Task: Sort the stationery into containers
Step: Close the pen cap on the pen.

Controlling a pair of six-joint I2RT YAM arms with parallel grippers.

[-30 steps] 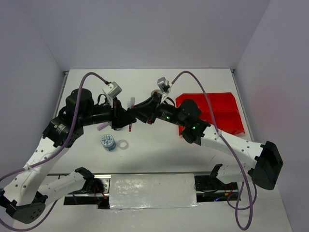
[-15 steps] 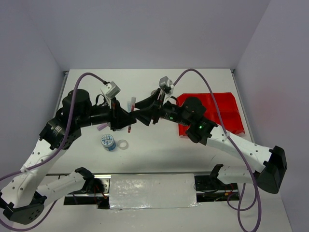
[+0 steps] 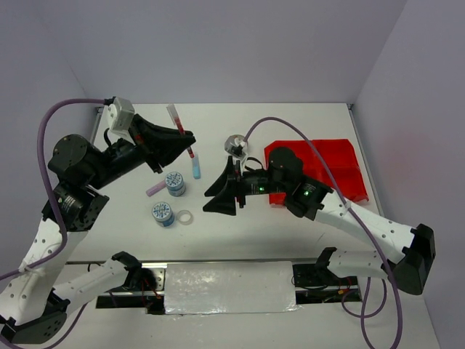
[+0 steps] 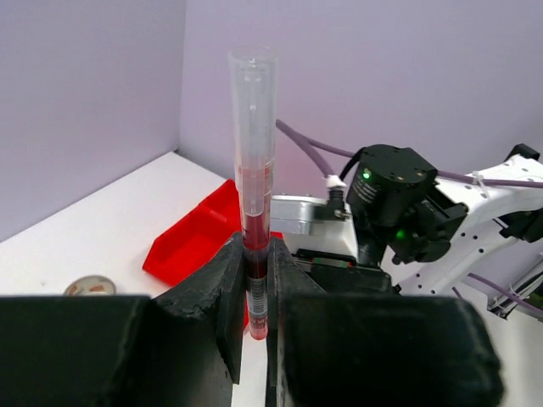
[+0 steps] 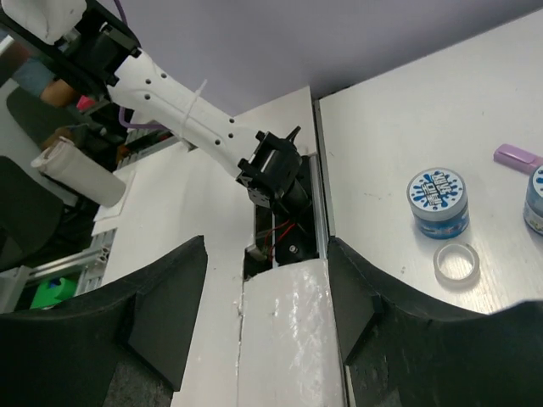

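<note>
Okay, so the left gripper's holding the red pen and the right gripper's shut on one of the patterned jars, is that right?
Not quite. The left gripper does hold the red pen, but the right gripper is open and empty, as the right wrist view shows. Both patterned jars sit on the table.

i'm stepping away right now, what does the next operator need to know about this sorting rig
Left end effector: shut on the red pen, held off the table.
Right end effector: open, empty, over mid-table, left of the bin.
Loose on the table: far patterned jar, near patterned jar, clear ring, lilac marker, light-blue marker, grey roll.
Done: nothing shows in the visible part of the bin; the right arm hides some of it.
Left: get the pen into the bin, then the loose items.
</note>
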